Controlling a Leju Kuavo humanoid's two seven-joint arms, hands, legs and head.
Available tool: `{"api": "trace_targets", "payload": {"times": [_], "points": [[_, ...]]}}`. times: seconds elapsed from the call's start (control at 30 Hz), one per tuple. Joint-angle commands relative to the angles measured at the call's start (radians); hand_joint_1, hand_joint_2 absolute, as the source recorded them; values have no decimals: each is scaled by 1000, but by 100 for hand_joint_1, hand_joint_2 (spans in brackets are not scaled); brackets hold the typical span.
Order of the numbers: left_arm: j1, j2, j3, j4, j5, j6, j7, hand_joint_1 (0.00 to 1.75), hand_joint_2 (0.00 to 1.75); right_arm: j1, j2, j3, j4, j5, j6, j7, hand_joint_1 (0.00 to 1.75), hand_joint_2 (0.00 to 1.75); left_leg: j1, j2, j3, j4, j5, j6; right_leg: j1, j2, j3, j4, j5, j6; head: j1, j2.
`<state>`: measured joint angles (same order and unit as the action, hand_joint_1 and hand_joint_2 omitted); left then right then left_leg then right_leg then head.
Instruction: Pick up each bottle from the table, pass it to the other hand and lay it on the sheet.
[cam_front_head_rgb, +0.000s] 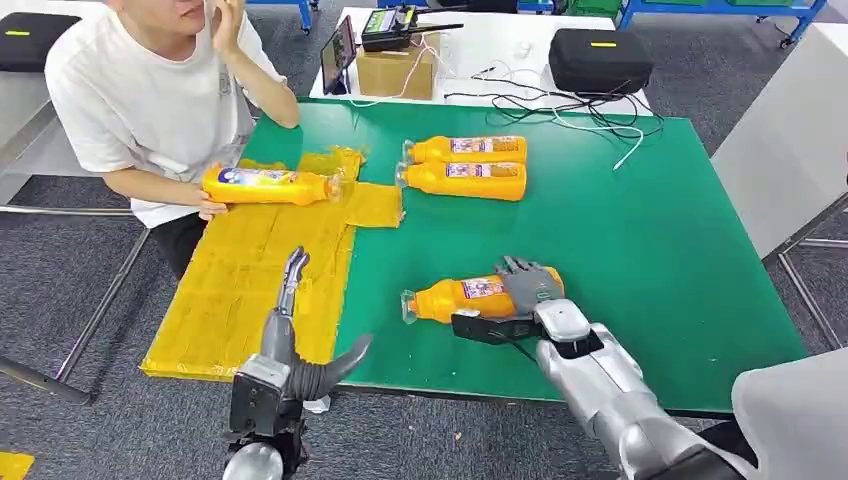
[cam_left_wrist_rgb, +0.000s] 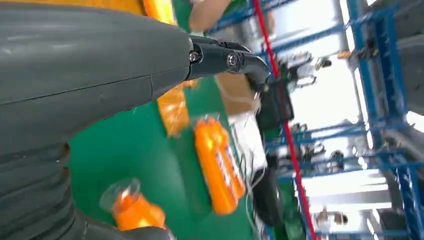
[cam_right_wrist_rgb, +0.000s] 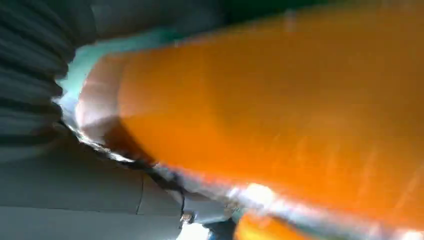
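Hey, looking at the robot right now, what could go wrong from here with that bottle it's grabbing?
1. The right robot hand wraps only the base end of the lying bottle; the long cap end may sag or slip on lifting.
2. The left robot hand hovers over the yellow sheet, apart from the bottle, so the handover could miss.
3. A person's hand holds another bottle on the sheet, risking contact during placement.
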<state>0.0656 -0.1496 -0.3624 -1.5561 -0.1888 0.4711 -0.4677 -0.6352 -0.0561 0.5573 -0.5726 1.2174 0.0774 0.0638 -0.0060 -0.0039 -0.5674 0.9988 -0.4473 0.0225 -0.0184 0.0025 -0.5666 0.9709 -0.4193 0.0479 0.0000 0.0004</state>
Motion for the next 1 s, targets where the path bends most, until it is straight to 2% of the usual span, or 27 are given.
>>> {"api": "trace_targets", "payload": {"times": [0.03, 0.07, 0.1, 0.13, 0.17, 0.2, 0.27, 0.3, 0.4, 0.47, 0.57, 0.6, 0.7, 0.9, 0.97, 1.0], "points": [[-47, -70, 99, 85, 82, 76, -69, 0, 175, 41, -2, 67, 120, -122, 39, -122, 175, 175, 2, -7, -3, -2, 4, -2, 2, -7, 1, -3, 2, -2, 0, 0], [-50, -93, 123, 79, 130, 107, -69, 0, 175, 44, -4, 72, 108, -177, 73, -223, 175, 175, 2, -5, -1, -1, 3, -1, 2, -4, 2, -3, 1, -1, 0, 0], [-67, -112, 137, 76, 239, 104, -108, 0, 175, 40, -42, 87, 93, -280, 183, -415, 175, 175, 2, -3, 0, -1, 2, 0, 2, -2, 4, -2, 1, -1, 0, 0], [-93, -105, 120, 103, 260, 120, -118, 0, 175, 39, -73, 115, 74, -309, 189, -432, 175, 175, 2, -4, -1, -1, 2, -1, 2, -4, 4, -2, 2, -1, 0, 0], [-100, -129, 153, 90, 305, 210, -221, 0, 175, 62, -43, 68, 57, -433, 174, -509, 175, 175, 1, -4, 1, -1, 2, 0, 2, -4, 8, -2, 2, -1, 0, 0], [-97, -120, 157, 74, 337, 225, -210, 0, 175, 101, 3, 37, 33, -501, 131, -541, 175, 175, 2, -7, -2, -1, 3, -1, 2, -8, 10, -3, 3, -1, 0, 0], [-77, -111, 166, 25, 411, 198, -172, 0, 175, 150, 62, 52, 4, -553, 64, -529, 175, 175, 3, 0, 6, -1, 0, -1, 4, -1, 13, -4, 2, -2, 0, 0], [-61, -99, 159, 6, 434, 170, -158, 0, 175, 183, 85, 53, -31, -586, -12, -550, 175, 175, 4, 1, 6, -3, 1, -2, 5, 0, 16, -5, 3, -3, 1, 0], [-51, -97, 157, 2, 434, 167, -159, 0, 175, 191, 94, 62, -37, -587, -24, -545, 175, 175, 4, 8, 7, -2, -3, -5, 5, 9, 18, -3, 2, -3, -1, 0], [-50, -98, 156, 3, 434, 167, -159, 0, 175, 187, 86, 62, -38, -587, -23, -545, 175, 175, 4, 6, 8, -1, -3, -5, 5, 9, 17, -2, 2, -2, 0, 0], [-25, -69, 129, 33, 436, 129, -93, 0, 175, 295, 135, -73, -194, -759, -175, -578, 175, 175, 7, 6, 5, -2, -2, -6, 8, 7, 14, -3, 2, -4, 0, 0], [-3, -40, 84, 52, 402, 96, -70, 0, 175, 368, 159, -148, -318, -857, -217, -592, 175, 175, 8, 5, 7, -3, -3, -6, 8, 7, 16, -4, 2, -3, 0, 0], [65, -28, 30, 10, 426, 41, -93, 0, 175, 484, 176, -213, -565, -1000, -251, -585, 175, 175, 8, 6, 5, -2, -4, -6, 8, 10, 15, -2, 0, -3, 0, 0], [61, -24, 23, -9, 425, 48, -88, 0, 175, 478, 166, -206, -565, -1006, -248, -572, 175, 175, 7, 2, -10, 0, -3, -6, 7, 7, 2, 0, 0, -2, 0, 0], [57, -23, 25, -6, 426, 50, -87, 0, 175, 473, 167, -208, -552, -1010, -250, -575, 175, 175, 7, 1, -11, 0, -3, -5, 7, 6, 2, 0, 0, -2, 0, 0], [67, -8, -1, -13, 436, 23, -68, 0, 175, 500, 199, -263, -584, -1079, -294, -625, 175, 175, 7, 1, -11, 0, -3, -6, 6, 6, 1, 0, 0, -2, 0, 0]]}}
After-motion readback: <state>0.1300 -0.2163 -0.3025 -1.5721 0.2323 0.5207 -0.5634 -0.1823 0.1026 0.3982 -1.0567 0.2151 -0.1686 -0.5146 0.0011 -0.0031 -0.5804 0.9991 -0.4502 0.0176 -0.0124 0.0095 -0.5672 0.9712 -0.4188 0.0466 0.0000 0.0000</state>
